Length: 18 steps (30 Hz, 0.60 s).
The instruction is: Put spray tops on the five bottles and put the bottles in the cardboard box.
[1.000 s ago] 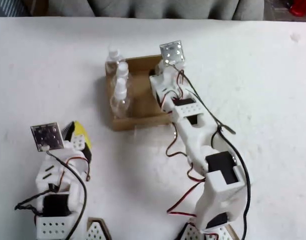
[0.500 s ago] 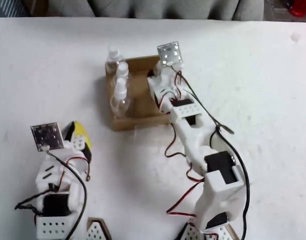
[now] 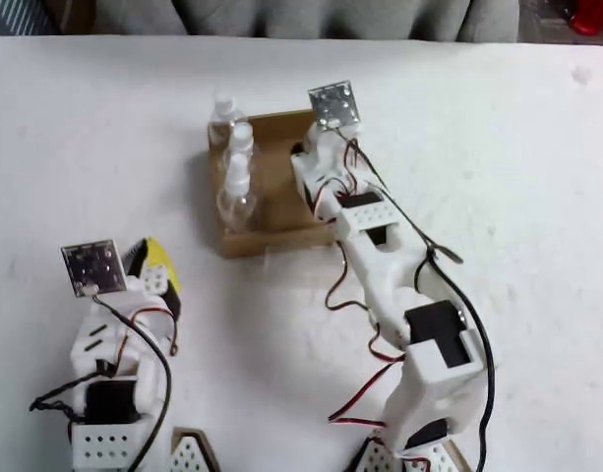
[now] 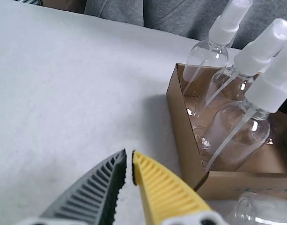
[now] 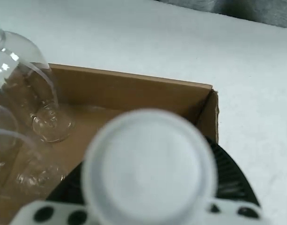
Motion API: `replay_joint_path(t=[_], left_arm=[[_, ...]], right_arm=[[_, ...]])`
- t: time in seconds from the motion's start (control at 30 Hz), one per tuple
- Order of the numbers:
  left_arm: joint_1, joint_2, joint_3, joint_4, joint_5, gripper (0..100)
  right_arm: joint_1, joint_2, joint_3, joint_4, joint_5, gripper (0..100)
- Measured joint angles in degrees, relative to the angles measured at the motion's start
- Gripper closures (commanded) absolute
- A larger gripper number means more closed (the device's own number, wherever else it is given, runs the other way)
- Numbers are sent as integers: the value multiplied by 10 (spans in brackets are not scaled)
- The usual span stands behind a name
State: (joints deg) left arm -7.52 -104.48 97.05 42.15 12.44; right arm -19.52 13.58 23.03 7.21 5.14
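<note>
Right gripper (image 5: 152, 199) pinches a bottle (image 5: 148, 161) over the box (image 5: 134, 89); dropped crooked, it could topple 3 standing bottles (image 4: 237, 136). Left gripper (image 4: 127, 176) is pressed together.

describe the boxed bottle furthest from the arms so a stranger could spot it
On the table, find the cardboard box. Three clear spray-topped bottles stand in a row along one wall; yours is the end bottle in its far corner, the one nearest the back edge.

A big white bench (image 3: 498, 128). Past its far edge there is grey cloth (image 3: 311, 15). A red thing (image 3: 591, 15) sits at the far right corner.
</note>
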Motion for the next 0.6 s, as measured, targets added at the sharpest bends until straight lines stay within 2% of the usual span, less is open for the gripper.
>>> replay_joint_path(t=[0.23, 0.37, 0.6], left_arm=[[0, 0, 0, 0, 0, 980], [0, 0, 0, 0, 0, 980], [0, 0, 0, 0, 0, 980]], right_arm=[[-1, -6, -6, 28, -2, 832], [4, -6, -6, 29, -49, 831], [3, -16, -6, 45, -64, 825]])
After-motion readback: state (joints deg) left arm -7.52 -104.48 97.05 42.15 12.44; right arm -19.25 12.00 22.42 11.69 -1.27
